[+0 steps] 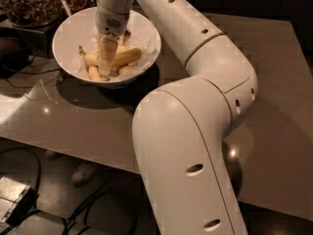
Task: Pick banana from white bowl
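Gripper position: I see the gripper (106, 71) lowered into the white bowl (73, 35), its tip down among the fruit, hanging nearly upright from the wrist above.
Claw state: I cannot tell from this angle whether it is spread, pressed together or pinching anything.
Banana: the banana (127, 57) lies on its side in the bowl's middle, running left to right, with its right end pointing at the bowl's far-right wall. The gripper crosses in front of its left part, so I cannot say whether they touch.
Other fruit: slimmer bananas (93, 73) lie just beside and below it, toward the bowl's near wall.
White bowl: it sits upright near the table's (73, 116) far-left corner, casting a dark shadow on the near side.
Arm: the white arm (195, 38) reaches from the lower right, bends at a large elbow, and stretches across the table to the bowl.
Background: a dark container of brown bits (27, 4) stands just behind the bowl on the left.
Floor: black cables (93, 212) trail below the table's near edge.
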Robot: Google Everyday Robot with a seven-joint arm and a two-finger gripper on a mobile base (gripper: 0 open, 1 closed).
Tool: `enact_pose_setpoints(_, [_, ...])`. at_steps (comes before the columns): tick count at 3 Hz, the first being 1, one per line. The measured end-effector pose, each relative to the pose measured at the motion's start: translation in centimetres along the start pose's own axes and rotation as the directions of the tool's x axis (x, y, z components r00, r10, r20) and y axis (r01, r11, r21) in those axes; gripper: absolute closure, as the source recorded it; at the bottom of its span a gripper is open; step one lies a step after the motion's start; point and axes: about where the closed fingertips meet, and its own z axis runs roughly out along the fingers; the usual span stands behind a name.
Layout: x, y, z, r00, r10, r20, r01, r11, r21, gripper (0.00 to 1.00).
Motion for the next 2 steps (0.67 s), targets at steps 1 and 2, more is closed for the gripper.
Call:
enact_pose_setpoints(1, [0.80, 0.45, 1.39, 1.000, 0.016, -0.011, -0.016, 0.9992, -0.036, 0.36])
enact_pose_setpoints(2, [1.17, 0.70, 1.59, 1.000, 0.007, -0.024, -0.007, 0.9996, -0.027, 0.61])
